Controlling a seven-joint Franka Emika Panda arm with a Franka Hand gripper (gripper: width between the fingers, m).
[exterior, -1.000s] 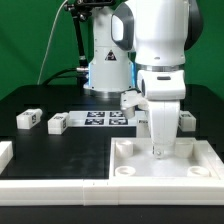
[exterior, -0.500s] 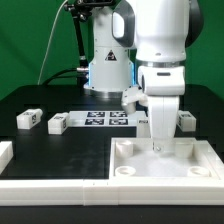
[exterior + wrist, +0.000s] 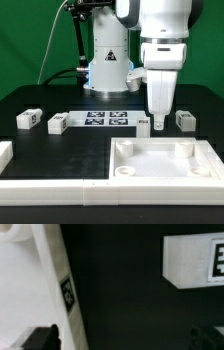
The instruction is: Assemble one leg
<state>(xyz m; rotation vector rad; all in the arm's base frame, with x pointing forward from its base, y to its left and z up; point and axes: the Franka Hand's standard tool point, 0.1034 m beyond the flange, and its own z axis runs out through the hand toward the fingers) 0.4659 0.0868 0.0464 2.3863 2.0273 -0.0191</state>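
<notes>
The black worktop (image 3: 60, 145) carried the big white tabletop (image 3: 165, 165) in the lower right of the exterior view. None of its visible corner sockets held anything, so I judged that no leg had been fitted yet. The gripper (image 3: 157, 127) hung at mid-right over the tabletop's far rim, and the wrist view showed its fingertips (image 3: 40, 336) spread wide with nothing between them. The leg (image 3: 184, 120) lay loose just right of the gripper and two more legs (image 3: 27, 119) sat at mid-left, so grasping, carrying and seating all seemed left to do.
</notes>
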